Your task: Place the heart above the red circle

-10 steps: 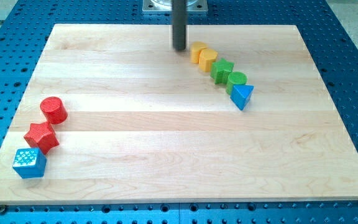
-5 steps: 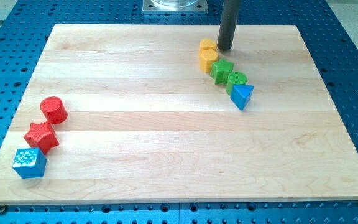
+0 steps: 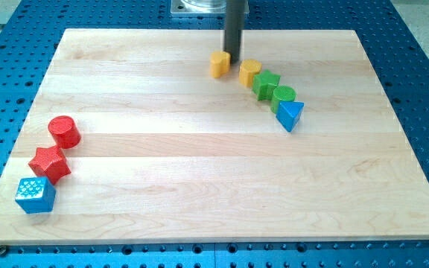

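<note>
A yellow hexagon [image 3: 249, 72] lies near the view's top, right of centre, heading a diagonal row of blocks. A red circle [image 3: 65, 131] lies far off at the view's left. My tip [image 3: 234, 57] stands between the hexagon and a second yellow block [image 3: 220, 63], the heart. It touches that block's upper right side, just up and left of the hexagon. The rod rises out of the view's top.
A green star [image 3: 267, 83], a green circle [image 3: 284, 97] and a blue triangle [image 3: 290, 115] run down-right from the hexagon. A red star [image 3: 49, 164] and a blue cube [image 3: 35, 195] lie below the red circle. The wooden board [image 3: 199, 186] rests on a blue perforated table [image 3: 423, 74].
My tip swung right behind the yellow pair, then back left, pushing the heart leftwards away from the hexagon. The hexagon and the other blocks stayed put.
</note>
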